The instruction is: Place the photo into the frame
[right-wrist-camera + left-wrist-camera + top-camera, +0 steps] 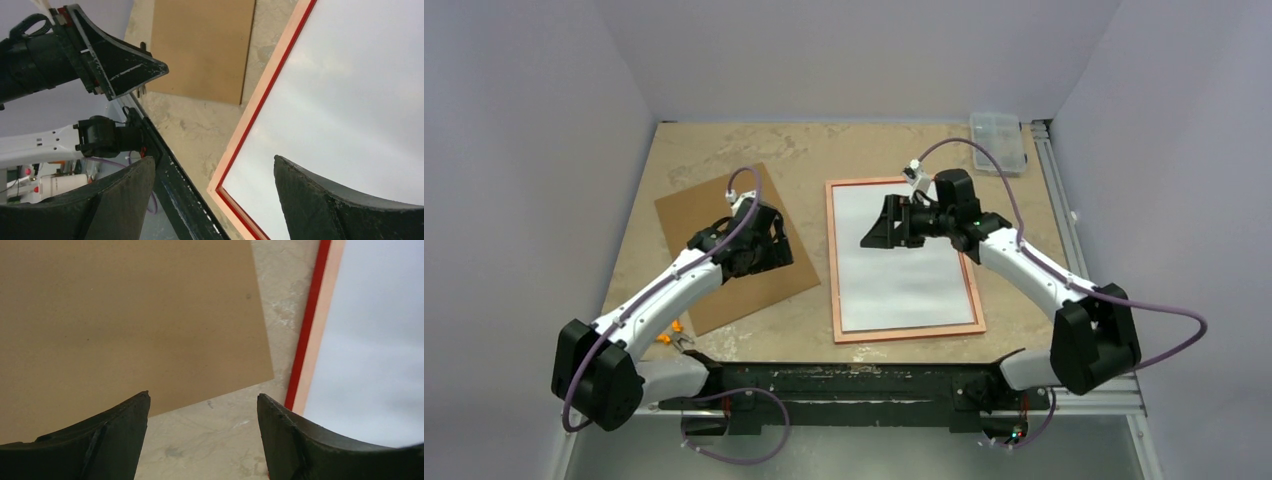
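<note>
Pale marbled beige tabletop (874,150), closed in on three sides by plain grey-white walls (524,150). Right of centre, lying flat: thin-edged rectangular picture frame (907,331), copper-brown back facing up. Inside its border, large rectangular paper photo (904,280), plain white back up, printed side hidden, filling nearly the whole opening and square with the frame.

Left of the frame and apart from it, with a strip of bare table between: plain brown rectangular backing board (699,215), flat, turned at an angle to the frame.

Left gripper (769,250) above the board's side nearest the frame, fingers spread, nothing between them. From the left wrist, same left gripper (202,400) with the board (125,315) at upper left, its corner and bare table in the gap, then the frame (325,325) as a copper strip with a red line beside it, then the photo (375,340).

Right gripper (879,232) over the far left part of the photo, pointing left, fingers likewise wide apart and empty; not touching the paper. From the right wrist, right gripper (212,160) straddling the frame (257,107), one finger over the photo (360,100), red showing along the rim.

Small clear plastic box (997,130) at the far right corner. Small orange-handled tool (671,332) by the left arm. Purple cables (1164,330) looping off both arms.
</note>
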Robot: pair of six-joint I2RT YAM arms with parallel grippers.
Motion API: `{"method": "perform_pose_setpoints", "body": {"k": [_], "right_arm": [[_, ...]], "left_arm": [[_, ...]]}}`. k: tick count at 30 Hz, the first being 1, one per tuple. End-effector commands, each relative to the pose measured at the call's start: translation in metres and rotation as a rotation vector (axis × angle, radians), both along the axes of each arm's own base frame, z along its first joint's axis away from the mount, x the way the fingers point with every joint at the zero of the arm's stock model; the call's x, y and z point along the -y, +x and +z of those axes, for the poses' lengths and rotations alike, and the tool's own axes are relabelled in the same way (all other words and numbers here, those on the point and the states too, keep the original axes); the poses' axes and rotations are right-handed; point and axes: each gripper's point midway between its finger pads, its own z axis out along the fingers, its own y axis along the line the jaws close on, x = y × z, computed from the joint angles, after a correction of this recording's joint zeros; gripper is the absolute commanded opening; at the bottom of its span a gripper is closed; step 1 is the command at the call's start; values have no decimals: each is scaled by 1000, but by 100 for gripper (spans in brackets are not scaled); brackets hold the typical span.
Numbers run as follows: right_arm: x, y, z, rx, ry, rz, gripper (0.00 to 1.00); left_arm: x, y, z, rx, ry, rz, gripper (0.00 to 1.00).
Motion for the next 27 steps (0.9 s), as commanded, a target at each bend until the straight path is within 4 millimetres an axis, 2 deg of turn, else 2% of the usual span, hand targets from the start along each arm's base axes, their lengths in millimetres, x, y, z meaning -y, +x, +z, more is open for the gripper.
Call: {"method": "perform_pose_setpoints", "body": {"k": [1, 3, 6, 10, 14, 17, 20, 22, 25, 27], "right_arm": [[-25, 10, 10, 63, -44, 45, 88], [-42, 12, 0, 44, -77, 77, 88], [-73, 16, -1, 39, -88, 122, 88], [-108, 27, -11, 24, -116, 154, 88], [-136, 42, -24, 24, -182, 166, 88], [-148, 55, -43, 21, -254, 143, 88], [-157, 66, -59, 22, -311, 122, 88], [-159, 75, -77, 16, -380, 96, 88], [-157, 85, -99, 4, -475, 65, 88], [-156, 87, -111, -15, -505, 60, 88]], "left_arm": [[-24, -15, -26, -74, 43, 56, 76], [-29, -18, -35, -97, 16, 81, 75], [-45, -23, -47, -136, -20, 145, 74], [-66, -27, -53, -139, -104, 240, 74], [-90, -26, -47, -110, -176, 354, 85], [-110, -24, -36, -92, -146, 432, 91], [-135, -20, -23, -75, -80, 520, 93], [-158, -17, -16, -72, -24, 595, 98], [-191, -15, -10, -96, 36, 692, 100], [-205, -12, -14, -119, 23, 724, 100]]}}
